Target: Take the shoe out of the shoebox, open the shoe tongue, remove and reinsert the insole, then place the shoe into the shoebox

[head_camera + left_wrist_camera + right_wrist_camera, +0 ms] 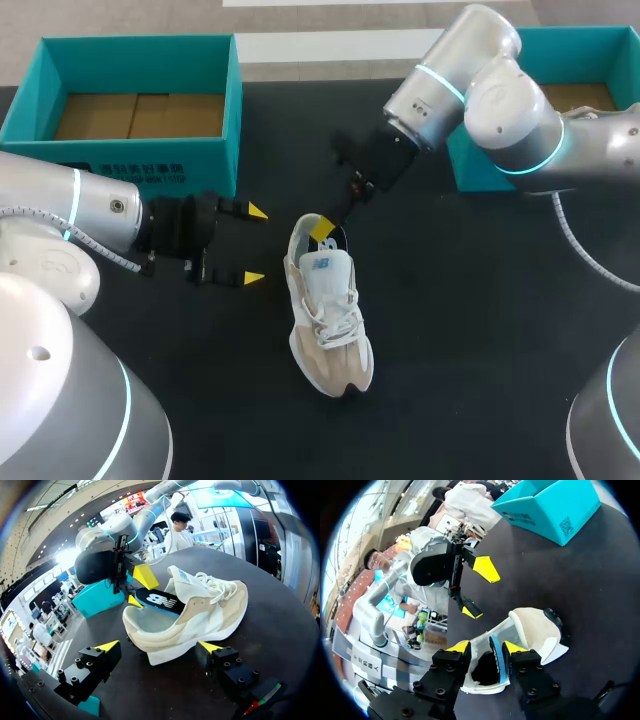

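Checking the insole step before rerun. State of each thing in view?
shoe: out of the box, upright on the table
insole: partly out at the heel
right gripper: shut on the insole
left gripper: open, beside the shoe, touching nothing
left shoebox: open, no shoe inside
right shoebox: open, mostly hidden by the right arm

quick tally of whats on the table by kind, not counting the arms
teal boxes: 2
shoe: 1
insole: 1
total: 4
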You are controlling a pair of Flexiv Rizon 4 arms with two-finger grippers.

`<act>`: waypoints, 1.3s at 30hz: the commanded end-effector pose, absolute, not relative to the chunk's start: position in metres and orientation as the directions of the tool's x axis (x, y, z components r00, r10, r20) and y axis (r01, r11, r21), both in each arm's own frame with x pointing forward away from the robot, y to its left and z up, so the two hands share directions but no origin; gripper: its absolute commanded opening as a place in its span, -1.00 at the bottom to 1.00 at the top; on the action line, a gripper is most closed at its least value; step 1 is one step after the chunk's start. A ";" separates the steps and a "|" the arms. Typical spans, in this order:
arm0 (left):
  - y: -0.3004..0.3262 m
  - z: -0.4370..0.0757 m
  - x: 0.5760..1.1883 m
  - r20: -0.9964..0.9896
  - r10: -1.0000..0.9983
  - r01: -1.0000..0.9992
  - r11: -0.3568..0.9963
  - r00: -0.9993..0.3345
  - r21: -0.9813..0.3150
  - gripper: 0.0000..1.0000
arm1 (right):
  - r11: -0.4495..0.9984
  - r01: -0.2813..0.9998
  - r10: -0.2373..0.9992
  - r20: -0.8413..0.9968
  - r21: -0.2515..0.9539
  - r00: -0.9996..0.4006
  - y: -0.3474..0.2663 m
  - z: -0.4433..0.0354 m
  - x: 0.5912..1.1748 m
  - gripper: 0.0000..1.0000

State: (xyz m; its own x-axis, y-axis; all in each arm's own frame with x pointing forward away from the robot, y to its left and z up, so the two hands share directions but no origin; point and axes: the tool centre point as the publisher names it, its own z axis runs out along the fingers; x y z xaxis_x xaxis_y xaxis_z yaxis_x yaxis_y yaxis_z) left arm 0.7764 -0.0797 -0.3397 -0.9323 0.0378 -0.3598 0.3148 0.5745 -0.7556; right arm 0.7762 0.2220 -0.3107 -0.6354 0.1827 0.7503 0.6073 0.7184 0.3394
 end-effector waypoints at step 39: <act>-0.080 -0.340 0.776 -0.359 0.039 0.314 0.577 -0.932 -0.754 1.00 | 0.743 0.564 0.112 0.765 0.359 -0.634 0.243 -0.328 0.784 -1.00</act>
